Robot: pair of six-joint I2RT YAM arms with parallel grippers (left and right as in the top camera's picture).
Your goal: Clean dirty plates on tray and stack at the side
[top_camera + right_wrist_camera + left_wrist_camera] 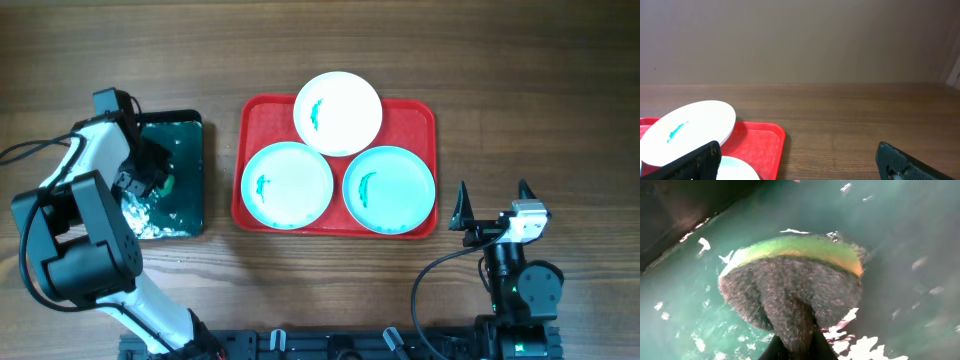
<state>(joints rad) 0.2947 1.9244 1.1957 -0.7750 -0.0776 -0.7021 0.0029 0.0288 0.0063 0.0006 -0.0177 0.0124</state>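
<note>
The red tray (256,118) holds three plates. The white plate (345,125) sits at the back and overlaps the two pale cyan plates, one at the front left (295,190) and one at the front right (400,190). Each has a teal smear left of centre. My left gripper (150,180) is over the dark green tray (190,130); in the left wrist view it is shut on a scouring sponge (790,280), dark pad with a green-yellow back. My right gripper (492,205) is open and empty, right of the red tray (765,142); the white plate (690,130) shows there.
The dark green tray has wet white foam flecks (140,215) at its front left corner. Bare wooden table (540,100) lies right of the red tray. A cable (20,152) runs off the left edge.
</note>
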